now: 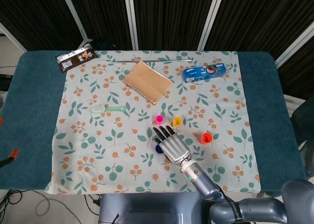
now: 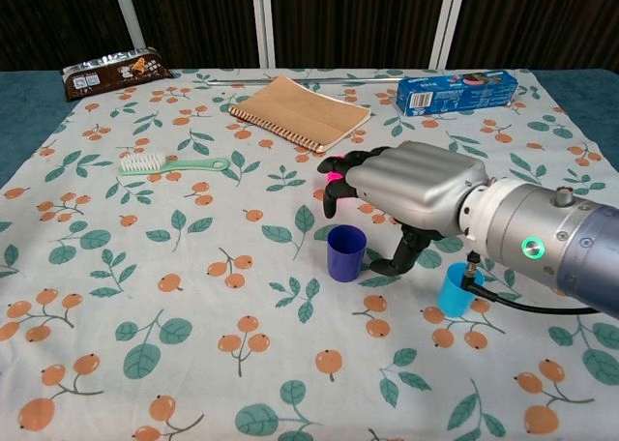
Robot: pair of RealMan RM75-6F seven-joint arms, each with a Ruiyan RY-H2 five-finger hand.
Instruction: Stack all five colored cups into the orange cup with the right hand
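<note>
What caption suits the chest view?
Right hand hovers open above a blue cup, with a cyan cup beside it.

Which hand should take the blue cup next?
Right. The right hand hovers open just above the blue cup, thumb beside it. The left hand appears only at the left edge of the head view.

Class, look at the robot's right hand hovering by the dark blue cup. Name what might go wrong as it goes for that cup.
1. The right hand hangs open over the dark blue cup; its fingers reach toward the pink cup, which a sweep might tip.
2. The light blue cup stands close under the wrist, so lowering the arm might knock it.
3. The cup looks small and light; a closing thumb may push it away.
</note>
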